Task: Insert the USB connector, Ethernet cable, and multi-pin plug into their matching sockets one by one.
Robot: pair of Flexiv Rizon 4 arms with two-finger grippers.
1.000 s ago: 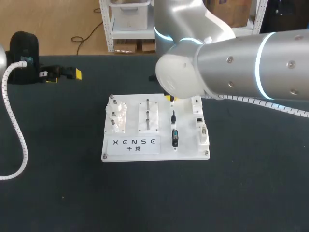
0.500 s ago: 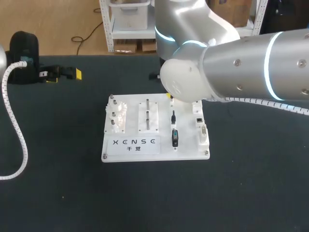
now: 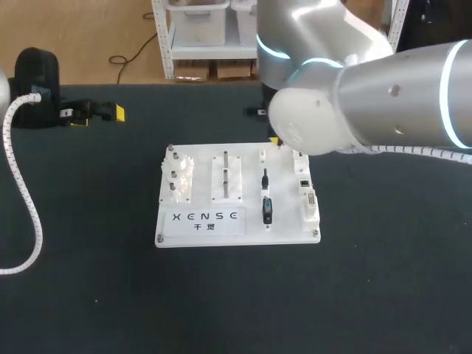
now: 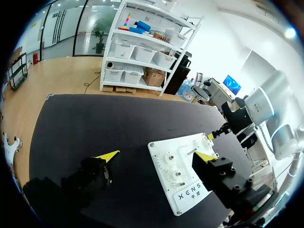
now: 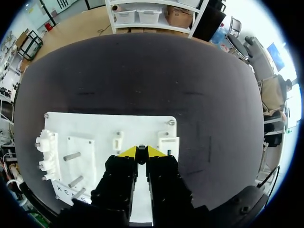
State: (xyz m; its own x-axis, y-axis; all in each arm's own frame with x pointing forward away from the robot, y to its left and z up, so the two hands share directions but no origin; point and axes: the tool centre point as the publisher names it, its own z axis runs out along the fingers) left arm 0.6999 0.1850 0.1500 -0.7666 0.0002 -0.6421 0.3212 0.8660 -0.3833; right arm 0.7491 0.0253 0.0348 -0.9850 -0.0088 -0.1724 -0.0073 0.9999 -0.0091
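Right wrist view: right pincer (image 5: 141, 151) closed (tips gripping a small black connector) over flat white board (image 5: 95, 128); left pincer (image 4: 159, 154) gapes.

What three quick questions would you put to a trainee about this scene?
1. True or false: the left pincer with yellow tips is shut on a cable.
2. Which arm hangs over the white rectangular plastic board? A) the left arm B) the silver right arm C) both
3. Fill in: the board lies flat on a ____ table.
Key: 1 false: it is open, empty and off to the board's side. 2 B. 3 black.
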